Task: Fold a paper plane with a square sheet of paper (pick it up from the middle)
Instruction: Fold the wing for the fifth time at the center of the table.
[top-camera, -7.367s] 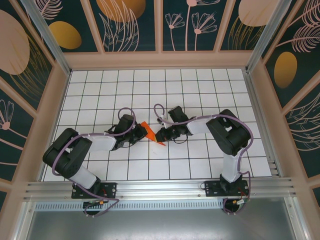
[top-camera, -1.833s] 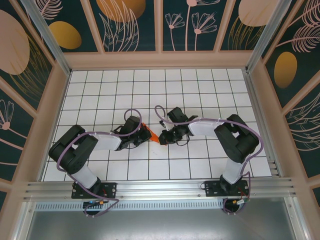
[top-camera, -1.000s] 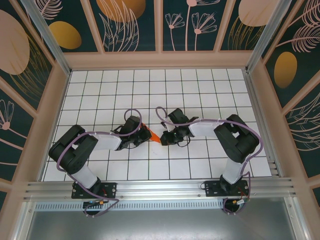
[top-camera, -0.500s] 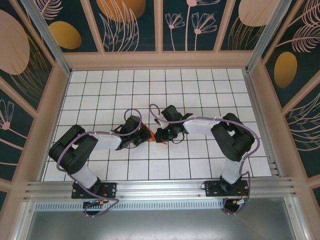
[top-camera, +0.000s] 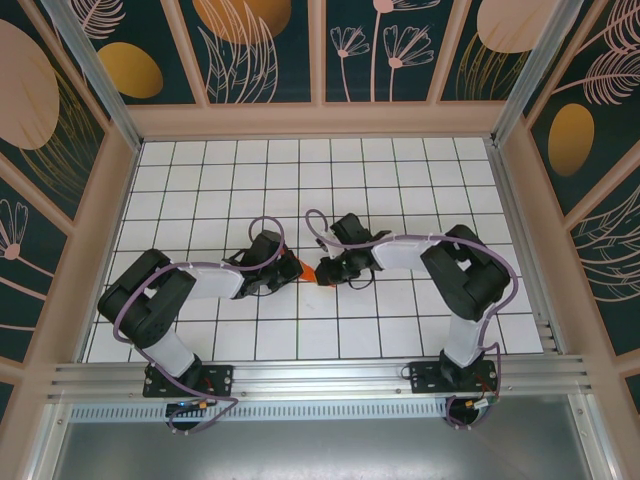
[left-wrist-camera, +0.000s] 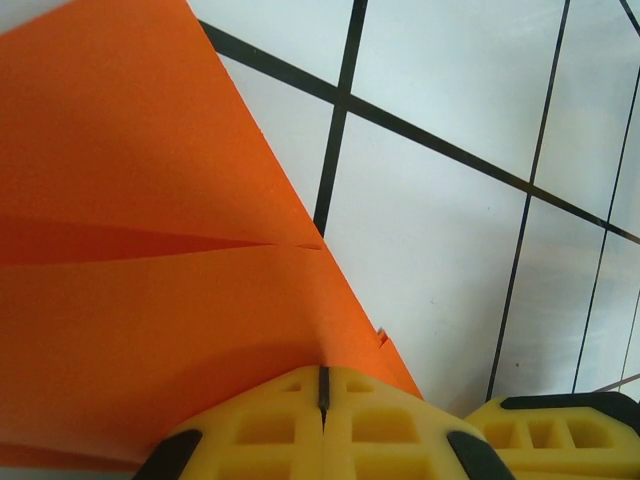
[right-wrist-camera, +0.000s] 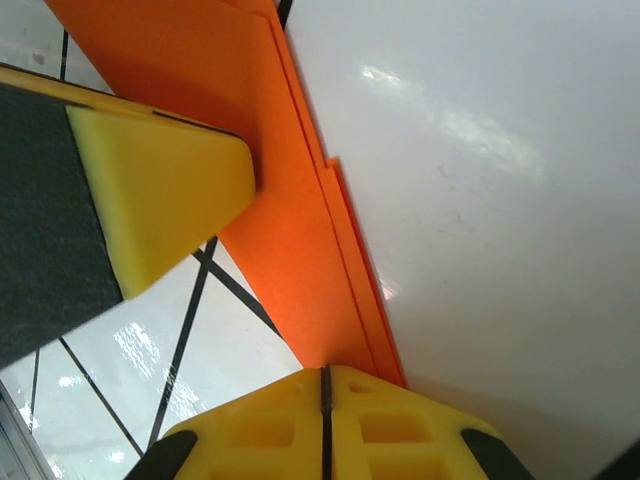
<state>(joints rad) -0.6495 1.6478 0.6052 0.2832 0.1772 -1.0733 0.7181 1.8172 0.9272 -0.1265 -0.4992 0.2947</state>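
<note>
The orange paper plane (top-camera: 304, 271) is a narrow, pointed fold of paper held between my two grippers at the middle of the white grid table (top-camera: 400, 180). My left gripper (top-camera: 289, 268) is shut on its left side. In the left wrist view the yellow fingertips (left-wrist-camera: 323, 385) pinch the paper (left-wrist-camera: 150, 280) just below a crease. My right gripper (top-camera: 325, 272) is shut on the other end. In the right wrist view its jaws (right-wrist-camera: 325, 385) clamp the layered edge of the paper (right-wrist-camera: 290, 230). The left gripper's yellow finger (right-wrist-camera: 165, 205) shows beside it there.
Patterned walls (top-camera: 80, 200) with wooden frames enclose the table on three sides. An aluminium rail (top-camera: 320, 380) runs along the near edge, by the arm bases. A purple cable (top-camera: 320, 222) loops above the right wrist.
Both my grippers have shifted a little right, and less orange paper shows between them.
</note>
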